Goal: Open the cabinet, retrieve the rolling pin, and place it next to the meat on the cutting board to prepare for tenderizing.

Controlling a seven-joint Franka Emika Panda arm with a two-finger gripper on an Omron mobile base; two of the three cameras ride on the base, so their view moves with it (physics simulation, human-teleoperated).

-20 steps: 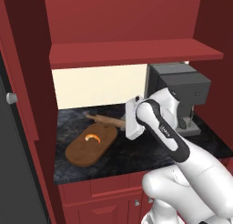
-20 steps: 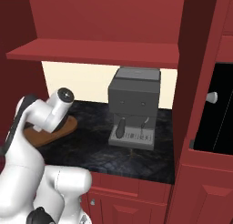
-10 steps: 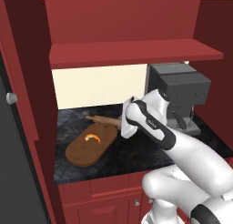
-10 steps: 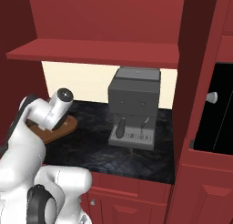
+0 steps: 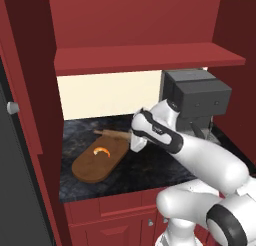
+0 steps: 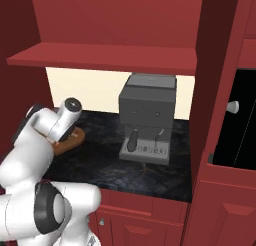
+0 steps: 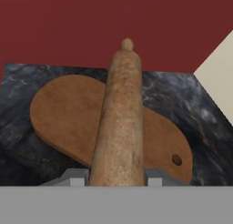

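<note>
Red kitchen all round, with a dark marbled tabletop (image 5: pixel 150 167) under a red shelf (image 5: pixel 150 57) and a cream back wall (image 5: pixel 110 92). From the left base view the arm reached in from about 4 o'clock, and the hand (image 5: pixel 134 138) sat over the right end of the cutting board (image 5: pixel 95 162), clamped on the rolling pin (image 5: pixel 112 134). The pin stuck out of the hand toward 10 o'clock, over the far edge of the board. I couldn't tell if it was touching the board or hanging just above it. The meat (image 5: pixel 102 151) lay on the board, near the pin, at roughly 7 o'clock from it.

In the hand view the rolling pin (image 7: pixel 119 123) ran straight toward 12 o'clock from between the fingertips (image 7: pixel 73 176), crossing the cutting board (image 7: pixel 63 114).

From the right base view a dark grey coffee machine (image 6: pixel 147 115) stood on the tabletop (image 6: pixel 150 172), and a bit of the cutting board (image 6: pixel 72 139) peeked out behind the arm at about 9 o'clock from the machine.
</note>
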